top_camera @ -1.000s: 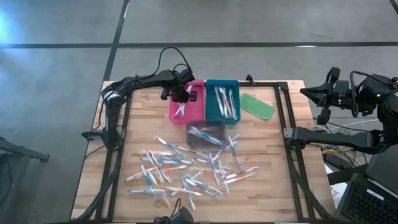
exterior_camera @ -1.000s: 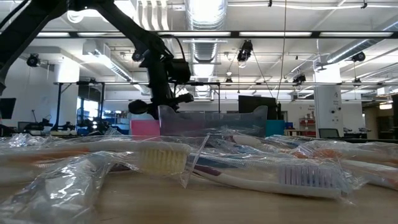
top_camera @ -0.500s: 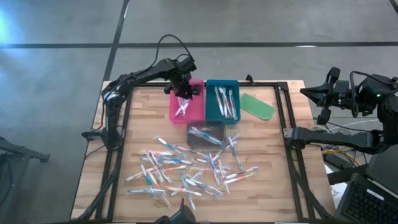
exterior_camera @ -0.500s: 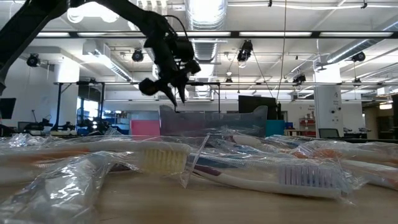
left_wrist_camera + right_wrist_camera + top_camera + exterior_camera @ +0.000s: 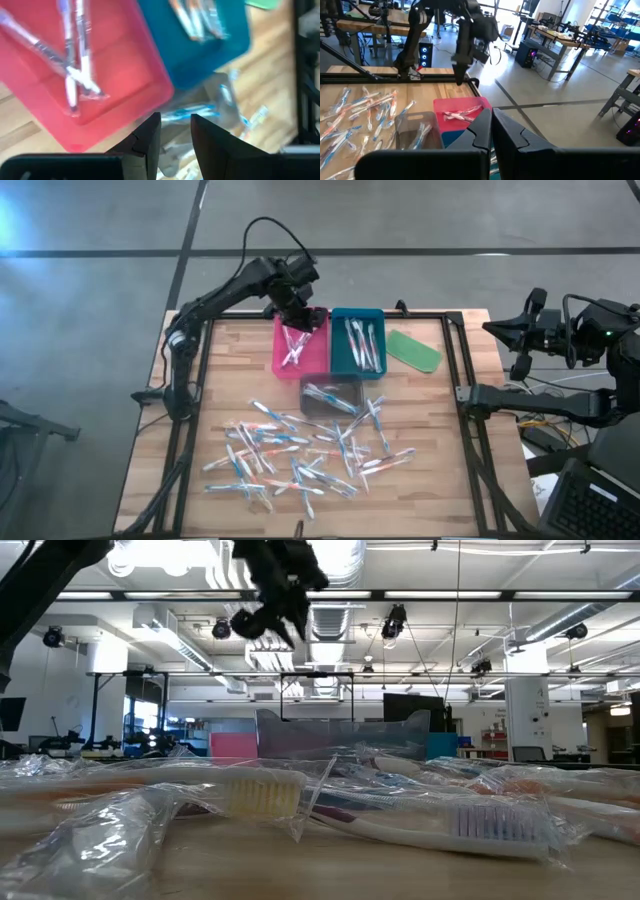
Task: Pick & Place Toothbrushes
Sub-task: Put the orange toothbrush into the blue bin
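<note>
Toothbrushes point(image 5: 300, 455): slim, whitish with blue, orange or pink accents, in clear wrappers. Most lie scattered flat on the table; others lie in three trays.

We see a pale wood-plank surface point(image 5: 220, 400) with a matt grain. The toothbrushes point(image 5: 300, 455) lie in crinkly, glossy clear wrappers. At twelve o'clock, the pink tray point(image 5: 300, 365) and teal tray point(image 5: 345, 358) look like smooth plastic.
</note>
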Robot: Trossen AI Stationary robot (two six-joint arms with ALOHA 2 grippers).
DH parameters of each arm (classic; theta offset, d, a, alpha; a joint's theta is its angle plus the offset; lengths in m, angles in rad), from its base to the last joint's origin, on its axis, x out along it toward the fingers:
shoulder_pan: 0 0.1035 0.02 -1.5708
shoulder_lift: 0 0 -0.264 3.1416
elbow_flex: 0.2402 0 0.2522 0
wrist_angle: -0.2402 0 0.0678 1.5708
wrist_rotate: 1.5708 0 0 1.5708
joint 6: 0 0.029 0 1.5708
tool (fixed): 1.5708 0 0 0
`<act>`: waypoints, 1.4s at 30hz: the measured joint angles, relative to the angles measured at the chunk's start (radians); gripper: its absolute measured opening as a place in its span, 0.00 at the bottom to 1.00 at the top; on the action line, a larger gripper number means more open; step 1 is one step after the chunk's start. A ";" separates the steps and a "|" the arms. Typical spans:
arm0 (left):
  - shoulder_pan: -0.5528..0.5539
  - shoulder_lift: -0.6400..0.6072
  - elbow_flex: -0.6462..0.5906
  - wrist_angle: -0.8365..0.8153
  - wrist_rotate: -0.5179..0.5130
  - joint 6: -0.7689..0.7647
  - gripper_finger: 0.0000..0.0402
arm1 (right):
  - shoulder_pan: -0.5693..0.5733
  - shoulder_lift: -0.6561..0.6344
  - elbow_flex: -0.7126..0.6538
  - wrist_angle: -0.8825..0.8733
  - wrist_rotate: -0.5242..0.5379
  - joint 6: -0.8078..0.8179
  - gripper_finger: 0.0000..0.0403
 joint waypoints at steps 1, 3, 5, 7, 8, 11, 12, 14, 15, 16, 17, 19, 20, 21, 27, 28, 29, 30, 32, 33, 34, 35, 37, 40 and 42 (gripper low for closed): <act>-0.012 -0.002 0.030 -0.014 0.000 0.012 0.27 | 0.000 0.000 0.000 0.000 0.000 0.000 0.02; -0.040 -0.011 0.082 -0.022 -0.002 0.039 0.27 | 0.000 0.000 0.000 0.000 0.000 0.000 0.02; -0.068 -0.025 0.125 -0.021 -0.004 0.066 0.28 | 0.000 0.000 0.000 0.000 0.000 0.000 0.02; -0.099 -0.040 0.162 -0.022 -0.022 0.088 0.28 | 0.000 0.000 0.000 0.000 0.000 0.000 0.02; -0.113 -0.047 0.177 -0.022 -0.035 0.100 0.28 | 0.000 0.000 0.000 0.000 0.000 0.000 0.02; -0.161 -0.076 0.206 -0.019 -0.078 0.142 0.28 | 0.000 0.000 0.000 0.000 0.000 0.000 0.02; -0.177 -0.093 0.203 -0.017 -0.092 0.155 0.28 | 0.000 0.000 0.000 0.000 0.000 0.000 0.02; -0.210 -0.119 0.199 -0.014 -0.129 0.181 0.28 | 0.000 0.000 0.000 0.000 0.000 0.000 0.02; -0.227 -0.135 0.199 -0.014 -0.156 0.194 0.28 | 0.000 0.000 0.000 0.000 0.000 0.000 0.02; -0.243 -0.147 0.199 -0.019 -0.187 0.209 0.28 | 0.000 0.000 0.000 0.000 0.000 0.000 0.02; -0.264 -0.157 0.198 -0.021 -0.219 0.225 0.28 | 0.000 0.000 0.000 0.000 0.000 0.000 0.02; -0.303 -0.180 0.194 -0.020 -0.291 0.250 0.27 | 0.000 0.000 0.000 0.000 0.000 0.000 0.02; -0.324 -0.191 0.189 -0.020 -0.333 0.259 0.28 | 0.000 0.000 0.000 0.000 0.000 0.000 0.02; -0.347 -0.200 0.185 -0.020 -0.374 0.263 0.28 | 0.000 0.000 0.000 0.000 0.000 0.000 0.02; -0.484 -0.249 0.123 -0.020 -0.653 0.265 0.28 | 0.000 0.000 0.000 0.000 0.000 0.000 0.02; -0.505 -0.257 0.107 -0.016 -0.683 0.265 0.28 | 0.000 0.000 0.000 0.000 0.000 0.000 0.02; -0.526 -0.265 0.090 -0.007 -0.705 0.267 0.28 | 0.000 0.000 0.000 0.000 0.000 0.000 0.02; -0.547 -0.275 0.071 0.007 -0.723 0.275 0.28 | 0.000 0.000 0.000 0.000 0.000 0.000 0.02; -0.589 -0.295 0.025 0.049 -0.735 0.310 0.28 | 0.000 0.000 0.000 0.000 0.000 0.000 0.02; -0.609 -0.304 0.001 0.078 -0.735 0.332 0.28 | 0.000 0.000 0.000 0.000 0.000 0.000 0.02; -0.631 -0.315 -0.030 0.112 -0.735 0.356 0.28 | 0.000 0.000 0.000 0.000 0.000 0.000 0.02; -0.652 -0.328 -0.064 0.146 -0.735 0.377 0.28 | 0.000 0.000 0.000 0.000 0.000 -0.001 0.02; -0.691 -0.355 -0.135 0.214 -0.732 0.419 0.28 | 0.000 0.000 0.000 0.006 0.000 -0.013 0.02; -0.745 -0.410 -0.256 0.315 -0.729 0.463 0.28 | 0.000 0.000 0.000 0.008 -0.001 0.030 0.02; -0.774 -0.453 -0.346 0.388 -0.729 0.485 0.28 | 0.000 0.001 0.000 0.008 -0.001 0.142 0.02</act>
